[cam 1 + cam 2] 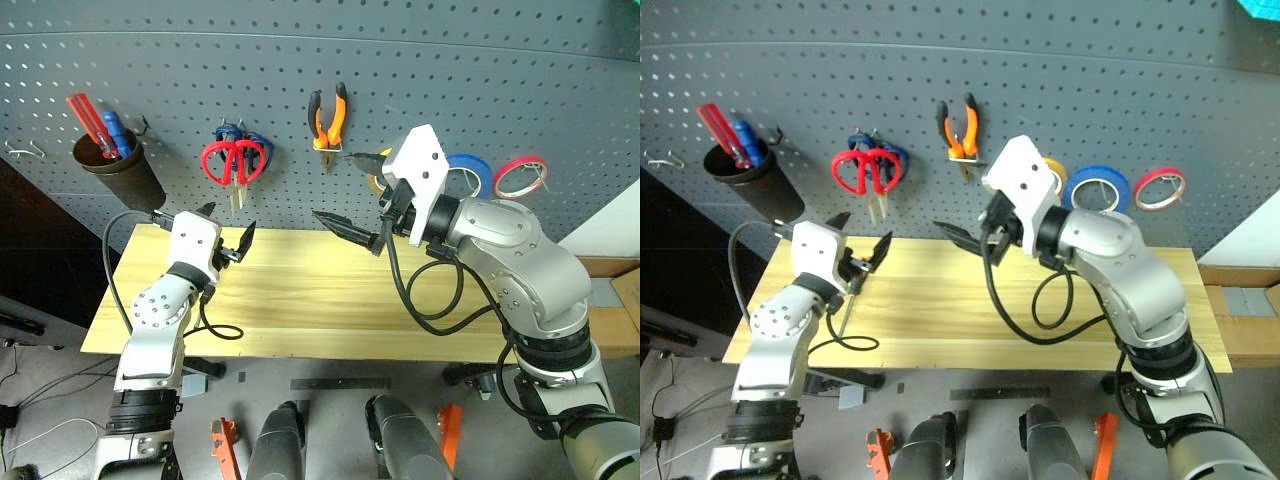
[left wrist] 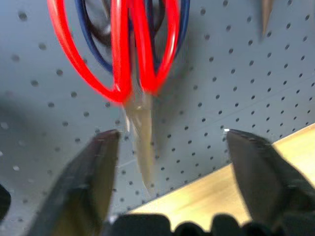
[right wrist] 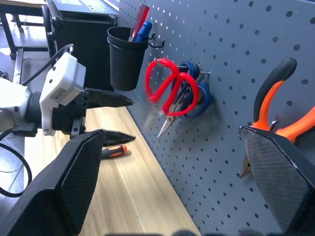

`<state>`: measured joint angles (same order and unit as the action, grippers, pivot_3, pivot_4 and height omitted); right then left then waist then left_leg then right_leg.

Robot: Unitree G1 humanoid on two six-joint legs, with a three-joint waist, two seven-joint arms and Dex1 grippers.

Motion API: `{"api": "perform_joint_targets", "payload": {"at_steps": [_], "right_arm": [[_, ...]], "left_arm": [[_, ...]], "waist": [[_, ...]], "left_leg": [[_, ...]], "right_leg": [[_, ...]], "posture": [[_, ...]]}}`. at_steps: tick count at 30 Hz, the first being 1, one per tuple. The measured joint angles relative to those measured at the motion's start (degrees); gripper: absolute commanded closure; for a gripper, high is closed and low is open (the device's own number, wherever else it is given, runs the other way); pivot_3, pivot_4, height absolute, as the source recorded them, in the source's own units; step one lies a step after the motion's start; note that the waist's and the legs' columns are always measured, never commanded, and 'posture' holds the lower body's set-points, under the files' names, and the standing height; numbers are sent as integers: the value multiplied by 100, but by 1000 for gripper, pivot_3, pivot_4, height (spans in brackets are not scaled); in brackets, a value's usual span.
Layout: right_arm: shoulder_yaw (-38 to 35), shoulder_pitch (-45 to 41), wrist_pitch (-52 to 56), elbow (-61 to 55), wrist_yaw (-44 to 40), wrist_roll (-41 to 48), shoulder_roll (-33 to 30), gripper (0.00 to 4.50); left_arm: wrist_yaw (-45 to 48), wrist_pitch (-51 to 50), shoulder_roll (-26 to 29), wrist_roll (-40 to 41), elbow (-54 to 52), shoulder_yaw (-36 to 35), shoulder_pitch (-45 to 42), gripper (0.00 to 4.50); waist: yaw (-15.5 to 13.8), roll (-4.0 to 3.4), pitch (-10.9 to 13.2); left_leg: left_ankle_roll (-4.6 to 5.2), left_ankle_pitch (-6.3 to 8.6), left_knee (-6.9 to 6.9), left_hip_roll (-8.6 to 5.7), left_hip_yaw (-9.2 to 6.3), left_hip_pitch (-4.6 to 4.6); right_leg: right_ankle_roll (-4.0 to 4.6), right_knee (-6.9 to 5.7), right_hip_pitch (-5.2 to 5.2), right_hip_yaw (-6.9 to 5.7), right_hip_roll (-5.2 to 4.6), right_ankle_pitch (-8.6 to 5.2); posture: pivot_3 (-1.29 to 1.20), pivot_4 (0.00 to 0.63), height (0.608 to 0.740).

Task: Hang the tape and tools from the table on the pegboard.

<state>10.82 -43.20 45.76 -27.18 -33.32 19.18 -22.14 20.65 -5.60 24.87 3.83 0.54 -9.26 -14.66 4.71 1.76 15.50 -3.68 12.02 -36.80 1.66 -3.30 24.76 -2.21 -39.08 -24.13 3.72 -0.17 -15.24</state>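
Dark grey perforated pegboard [image 1: 420, 60] fills the upper part of the head views, above a light wooden table [image 1: 300, 300] across the middle. At upper left a black cup [image 1: 118, 168] holds red and blue screwdrivers [image 1: 100, 125]. Right of it the red-handled scissors [image 1: 234, 160] hang on a hook in front of blue-handled scissors [image 3: 202, 93], and the orange-and-black pliers [image 1: 329, 122] hang near centre. At right, the blue tape ring [image 1: 1098, 186] and a red tape ring [image 1: 520, 176] hang side by side, a yellow roll [image 1: 1055, 178] partly hidden by the right arm. An orange-and-black screwdriver [image 3: 114, 152] lies on the table near the board. Left gripper [image 1: 228, 235] sits below the red scissors, fingers spread and empty. Right gripper [image 1: 362, 200] at centre is spread wide, empty, covering part of the board
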Motion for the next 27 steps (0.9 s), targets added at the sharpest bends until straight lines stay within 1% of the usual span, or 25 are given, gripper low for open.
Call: {"api": "perform_joint_targets", "payload": {"at_steps": [3, 6, 11, 14, 18, 20, 27], "right_arm": [[143, 302, 390, -1, 244, -11, 82, 0], [187, 456, 1010, -1, 643, 20, 499, 0], [297, 469, 1911, 7, 1253, 27, 1175, 0], [370, 414, 2236, 174, 1530, -5, 1511, 0], [408, 59, 2331, 620, 1802, -119, 1834, 0], [414, -64, 2330, 724, 1869, -173, 1892, 0], [479, -240, 2327, 852, 1859, -219, 1956, 0]], "left_arm": [[-1, -798, -16, 158, 54, -21, 232, 45], [-3, -1498, 99, 288, 348, -115, 120, 45], [-132, -2446, 563, 502, 1364, -644, -609, 45], [-111, -2767, 773, 532, 2161, -765, -1071, 45], [130, -2788, 898, 456, 3325, -534, -1747, 45], [201, -2699, 898, 365, 3764, -357, -1976, 45], [356, -1974, 735, -52, 5354, 224, -2805, 45]], "waist": [[8, -1, 1], [10, -1, 7], [8, 2, 17], [7, 1, 29], [-14, 15, 91], [-12, 16, 101], [3, 18, 240]], "left_leg": [[0, 0, 1, 2, -2, 0], [0, 0, -5, 4, -6, 0], [0, -1, -6, 4, -12, 0], [0, 0, -3, 1, -11, 0], [0, 0, -3, 1, -15, 2], [0, 0, 0, 0, -13, 3], [0, 0, 8, 3, -9, 15]], "right_leg": [[0, -3, -2, -1, 2, 0], [0, -10, -3, -3, 7, 0], [-1, -11, -2, -7, 11, -1], [-1, -5, -2, -8, 9, -1], [-1, -2, -3, -15, 8, -1], [-1, 2, -4, -13, 6, -1], [0, 2, -22, -11, 6, -1]], "posture": [[-77, 264, 740], [-75, 279, 740], [-71, 295, 740], [-70, 318, 740], [-70, 336, 740], [-80, 352, 740], [-105, 372, 740]]}}
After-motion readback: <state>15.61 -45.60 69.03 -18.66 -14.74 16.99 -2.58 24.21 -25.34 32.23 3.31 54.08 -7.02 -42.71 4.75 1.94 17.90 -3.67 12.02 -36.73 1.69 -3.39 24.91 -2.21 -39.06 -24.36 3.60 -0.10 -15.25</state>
